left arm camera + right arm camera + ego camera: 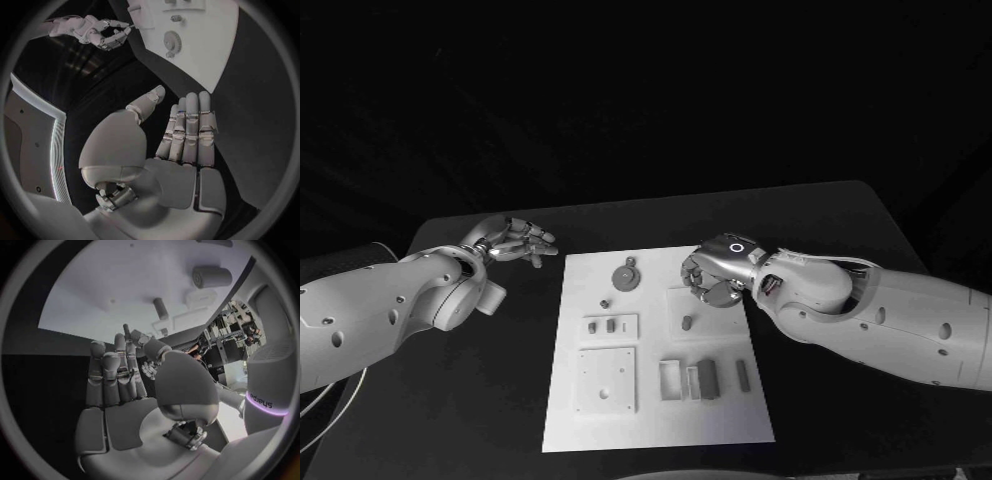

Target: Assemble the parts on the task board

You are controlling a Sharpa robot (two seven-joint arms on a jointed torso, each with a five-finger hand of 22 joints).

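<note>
Right hand: the right hand (718,272) hangs over the upper right part of the task board (658,425), fingers curled in toward the palm, nothing in them.
Left hand: the left hand (512,240) hangs over the counter (473,400) just off the board's upper left corner, fingers straight, holding nothing.
Board: white, mid-counter.
Parts: a round toothed part (627,275) near the top, a small peg (687,322) below the right hand, flat blocks (708,377) lower right.
</note>
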